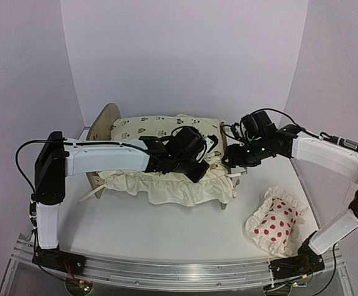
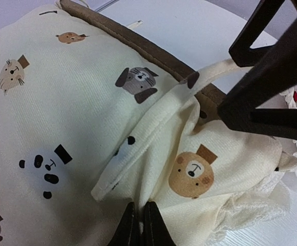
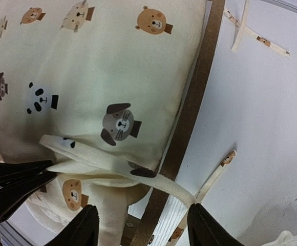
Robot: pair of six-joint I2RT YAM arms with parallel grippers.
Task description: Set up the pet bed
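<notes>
While left gripper (image 2: 138, 218) pinches cushion (image 2: 61, 102) fold, right gripper (image 3: 143, 209) open near strap (image 3: 138, 177).

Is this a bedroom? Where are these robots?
Probably a robot test booth, not a bedroom: plain white walls wrap a white table, and the left arm and right arm stand on a metal rail at its near edge. The only bed is a pet bed.

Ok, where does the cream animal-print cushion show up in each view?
Top external: the cream animal-print cushion lies centre, on the pet bed.
Left wrist: fills the left and middle.
Right wrist: upper left and centre.
Shared landmark: the grey dog print beside the brown end board, in both wrist views; too small from above.
</notes>
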